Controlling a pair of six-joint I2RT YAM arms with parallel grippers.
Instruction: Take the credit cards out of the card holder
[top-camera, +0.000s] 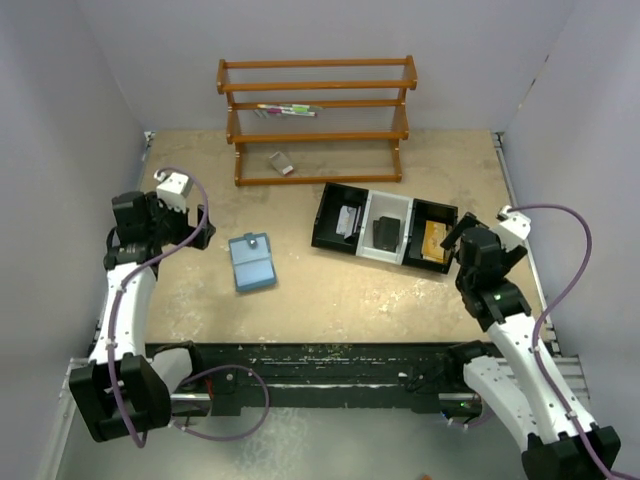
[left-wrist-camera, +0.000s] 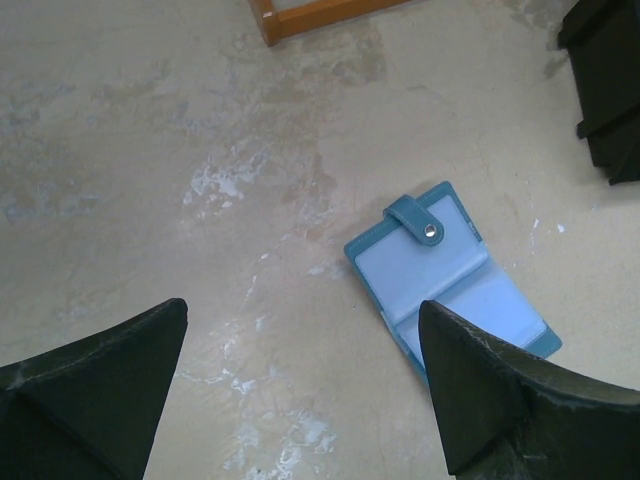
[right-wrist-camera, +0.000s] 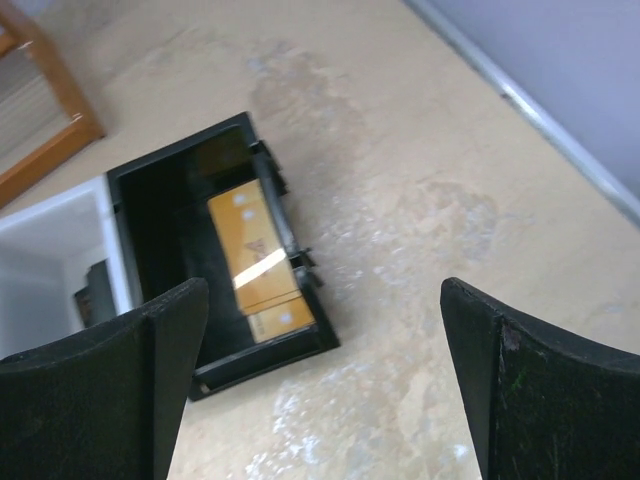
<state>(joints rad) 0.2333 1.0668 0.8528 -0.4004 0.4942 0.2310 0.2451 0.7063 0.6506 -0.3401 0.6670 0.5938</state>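
Observation:
The teal-blue card holder lies flat on the table left of centre, its snap tab at the far end. In the left wrist view the card holder shows pale blue inner sleeves with no card visible in them. A dark item lies in the middle compartment of the black tray. My left gripper hovers left of the holder, open and empty, with its fingertips short of the holder's left edge. My right gripper is open and empty beside the tray's right end.
An orange-brown item lies in the tray's right compartment, and a pale object in its left one. A wooden shelf rack stands at the back with pens on it. A small grey piece lies under it. Walls close in both sides.

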